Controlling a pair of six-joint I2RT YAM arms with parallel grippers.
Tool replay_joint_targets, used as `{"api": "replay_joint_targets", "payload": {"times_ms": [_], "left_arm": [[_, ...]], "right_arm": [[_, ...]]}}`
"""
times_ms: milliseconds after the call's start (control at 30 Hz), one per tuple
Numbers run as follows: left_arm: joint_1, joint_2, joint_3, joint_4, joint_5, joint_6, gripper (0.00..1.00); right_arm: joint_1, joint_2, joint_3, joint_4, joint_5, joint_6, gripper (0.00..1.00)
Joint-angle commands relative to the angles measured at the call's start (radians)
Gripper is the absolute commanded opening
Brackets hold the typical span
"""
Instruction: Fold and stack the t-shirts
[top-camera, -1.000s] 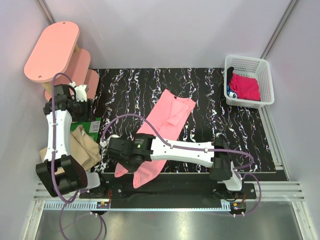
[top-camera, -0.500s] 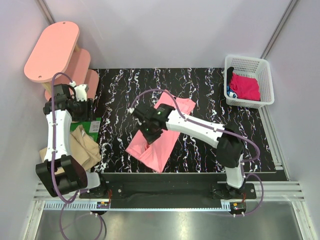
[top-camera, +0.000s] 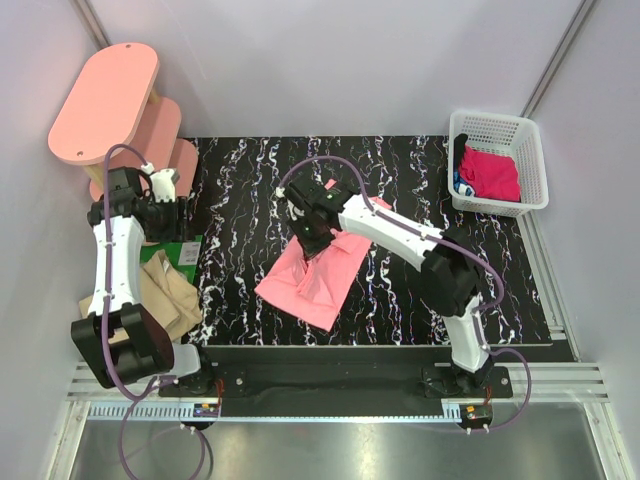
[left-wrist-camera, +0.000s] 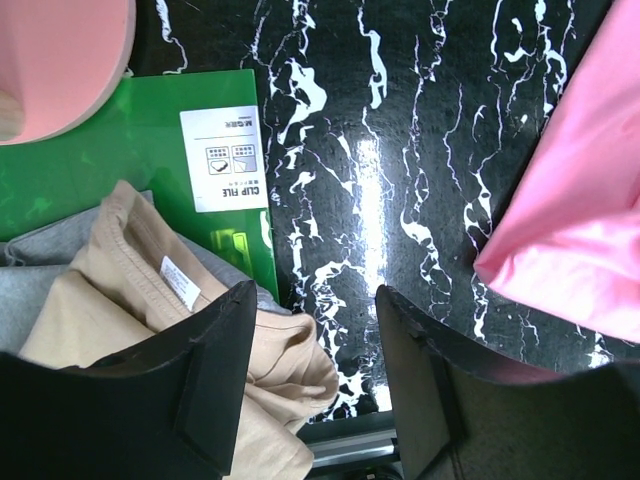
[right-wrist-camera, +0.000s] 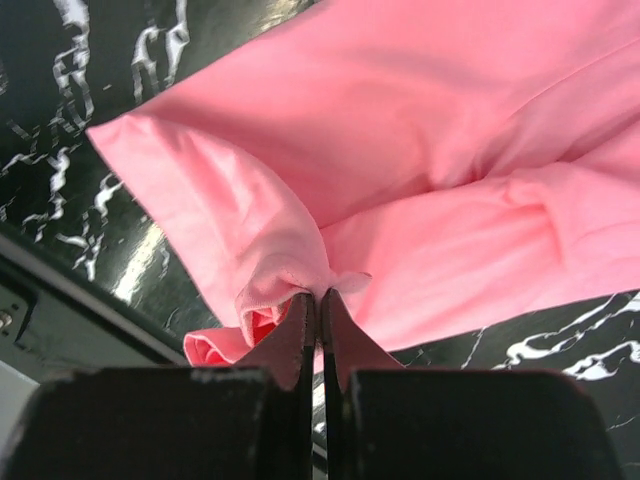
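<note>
Right arm (top-camera: 400, 232) rose from its base at the near right edge. Elbow bent, forearm reaching left and far to mid counter (top-camera: 400, 170), wrist pitched down. Right fingers (right-wrist-camera: 312, 310) were shut tight, pinching a bunched fold of the pink shirt (top-camera: 318, 278); cloth spread off both sides of the tips in the wrist view. Pink shirt lay diagonal at mid counter, near end toward the left, far end toward the right, pinched part raised off the rest.

Left arm (top-camera: 110, 260) ran straight from the near left base along the counter's left edge, wrist turned right. Left fingers (top-camera: 165, 212) stood partly apart, holding nothing, hovering by that edge.

Below them was the tan shirt (left-wrist-camera: 110, 300), crumpled by the counter's near left edge. White tag showing, its text too small to read. It lay partly on a grey cloth (left-wrist-camera: 20, 265) and overlapped a green folder (left-wrist-camera: 120, 150). The folder's white label (left-wrist-camera: 225, 158) read "CLIP FILE"; the smaller print and pictograms above were not legible. Pink and tan shirts were well apart, bare counter between.

Far right: white basket (top-camera: 528, 128) at the counter's far right corner. Red shirt (top-camera: 492, 172) was bunched inside, beside something blue and dark, can't tell what.

Far left: pink shelf boards (top-camera: 105, 100), tiered, beside the counter's far left corner.
</note>
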Motion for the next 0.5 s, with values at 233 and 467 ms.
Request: {"api": "replay_joint_targets", "payload": {"times_ms": [233, 467], "left_arm": [[0.005, -0.012, 0.025, -0.031, 0.09, 0.026, 0.57], [0.006, -0.023, 0.025, -0.055, 0.115, 0.04, 0.58]], "right_arm": [[-0.107, 0.108, 0.064, 0.041, -0.037, -0.027, 0.0], [-0.142, 0.144, 0.062, 0.049, 0.004, -0.028, 0.02]]}}
